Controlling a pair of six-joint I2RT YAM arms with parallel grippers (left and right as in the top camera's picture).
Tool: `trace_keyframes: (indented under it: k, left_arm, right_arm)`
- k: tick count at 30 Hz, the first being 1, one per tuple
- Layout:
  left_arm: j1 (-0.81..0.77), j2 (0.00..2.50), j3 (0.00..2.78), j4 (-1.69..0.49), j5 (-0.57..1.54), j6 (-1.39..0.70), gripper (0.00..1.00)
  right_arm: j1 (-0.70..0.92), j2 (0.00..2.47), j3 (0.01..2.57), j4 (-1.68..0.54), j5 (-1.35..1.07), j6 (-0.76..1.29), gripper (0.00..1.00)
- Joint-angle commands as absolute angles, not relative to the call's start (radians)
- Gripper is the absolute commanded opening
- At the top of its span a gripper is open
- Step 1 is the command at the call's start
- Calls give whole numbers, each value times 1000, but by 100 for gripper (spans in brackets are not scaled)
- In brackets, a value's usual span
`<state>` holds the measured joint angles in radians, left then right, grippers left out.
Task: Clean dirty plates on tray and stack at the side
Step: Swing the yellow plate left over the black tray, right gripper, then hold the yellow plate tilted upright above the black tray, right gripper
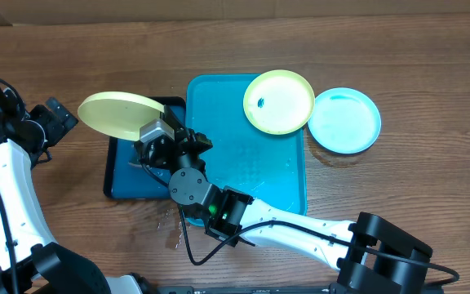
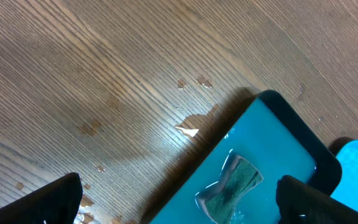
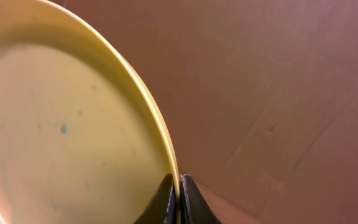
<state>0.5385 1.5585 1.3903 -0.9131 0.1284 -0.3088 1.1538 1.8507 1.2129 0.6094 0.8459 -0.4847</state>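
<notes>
Between my left gripper's [image 2: 179, 190] wide-spread fingers [image 2: 58, 199] nothing is held; to their right sits a small dark-blue tray [image 2: 272, 149] with one crumpled sponge [image 2: 232, 183] in it. I count three plates and two trays. Right of those fingers, my right gripper [image 3: 178, 198] is pinched tight on the rim of the first plate [image 3: 61, 124], yellow-green with faint blue specks [image 3: 63, 129], held tilted above the dark tray. Further right of that grip lies the turquoise tray [image 1: 247, 163]. The second yellow-green plate [image 1: 278, 101], carrying a blue smear [image 1: 261, 103], overhangs that tray's far right corner. The light blue plate [image 1: 345, 120] rests on the table just beside it. The wooden table [image 2: 73, 81] shows water drops [image 2: 191, 84] near the dark tray. My left arm [image 1: 6, 188] stands at the left edge; my right arm [image 1: 300, 229] reaches in from the near right.
</notes>
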Motion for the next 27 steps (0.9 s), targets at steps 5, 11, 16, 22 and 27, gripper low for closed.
trace_keyframes:
  k: [5,11,16,22,27]
  left_arm:
    - [536,1566,1393,-912,139,-319,100]
    - [537,1566,1393,-912,139,-318,100]
    - [536,1566,1393,-912,139,-319,100]
    - [536,1566,1393,-912,139,-319,100]
    - [536,1566,1393,-912,139,-318,100]
  right_arm:
    - [1160,1854,1239,630,865,-538,4]
    - [1160,1854,1239,697,895,-638,4]
    - [1160,1854,1239,760,901,-711,4]
    - [1160,1854,1239,832,901,-796,4]
    - [1160,1854,1239,875,901,-858,4]
